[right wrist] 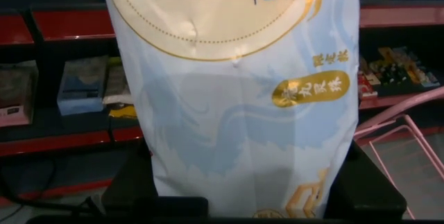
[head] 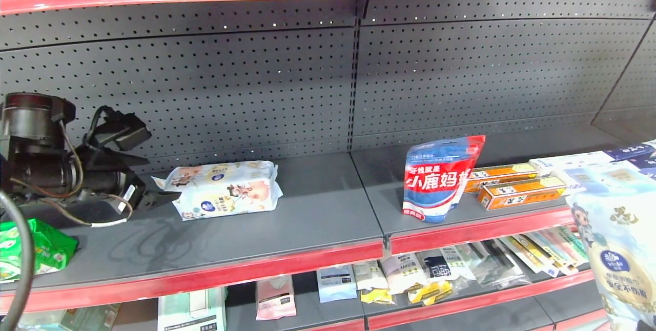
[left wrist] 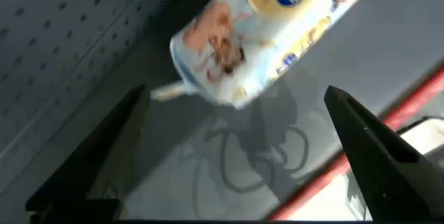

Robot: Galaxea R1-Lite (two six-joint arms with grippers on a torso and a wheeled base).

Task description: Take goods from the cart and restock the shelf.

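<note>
A large pale wipes bag point(head: 620, 249) is gripped upright by the right tool point(right wrist: 253, 189), whose dark fingers are pressed against its two sides. It is held low at the right, in front of the shelf point(head: 307, 218) and not yet over it. A smaller wipes pack point(head: 223, 188) is already laid flat on the shelf, toward the left.

The step in hand is judged to be the grasping of the flat pack by the left tool. For a later placing of the held bag, the bare stretch between the flat pack and the upright red-and-blue pouch point(head: 441, 180) is best aimed for. The bag should then be lifted above the red front lip, carried in level and released only once its base is borne by the shelf, since a soft bag may slump. The pouch should be given room, as it could be toppled by a brush.

The left tool point(left wrist: 239, 161) is being moved low over the shelf's left end and pointed at the flat pack, just short of it. Its fingers are spread wide and nothing is held. Orange boxes point(head: 517, 192) are lined up beyond the pouch, and a green pack point(head: 41, 249) lies at the far left.
</note>
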